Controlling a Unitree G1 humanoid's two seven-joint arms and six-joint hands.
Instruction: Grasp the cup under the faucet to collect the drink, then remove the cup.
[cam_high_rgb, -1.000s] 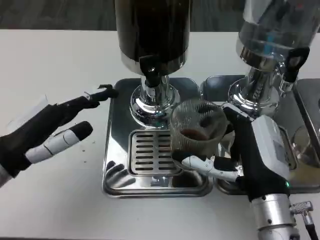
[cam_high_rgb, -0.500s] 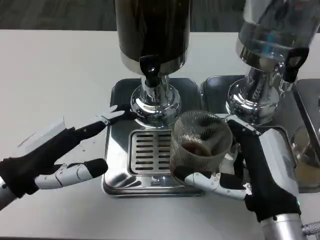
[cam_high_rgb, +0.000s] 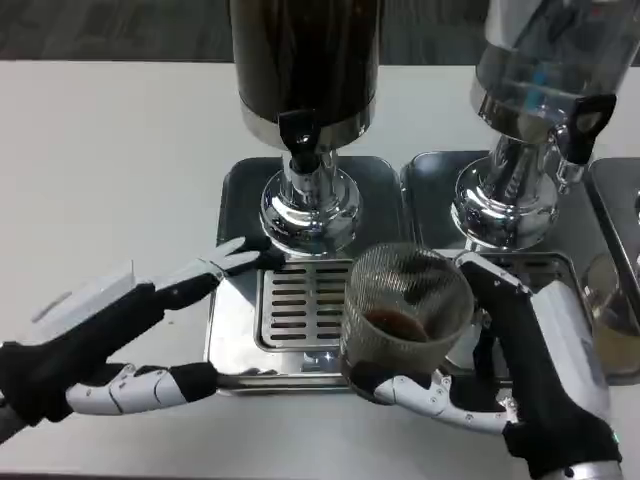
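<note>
Ribbed glass cup (cam_high_rgb: 405, 315), part-filled, gripped by right hand (cam_high_rgb: 520, 370) at lower right over drip tray (cam_high_rgb: 232, 345) edge; tilt risks spillage; left hand (cam_high_rgb: 110, 340) released.

Bright even light, chrome glare, slight blur.

ribbed clear cup (cam_high_rgb: 405, 315), glossy mirror-bright metal drip tray (cam_high_rgb: 232, 340), smooth matt white table (cam_high_rgb: 110, 150).

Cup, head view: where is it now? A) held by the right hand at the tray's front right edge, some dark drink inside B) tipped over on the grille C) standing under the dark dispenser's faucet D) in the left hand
A: the right hand grips the cup at the drip tray's front right edge, dark liquid in its bottom, away from the faucet.
</note>
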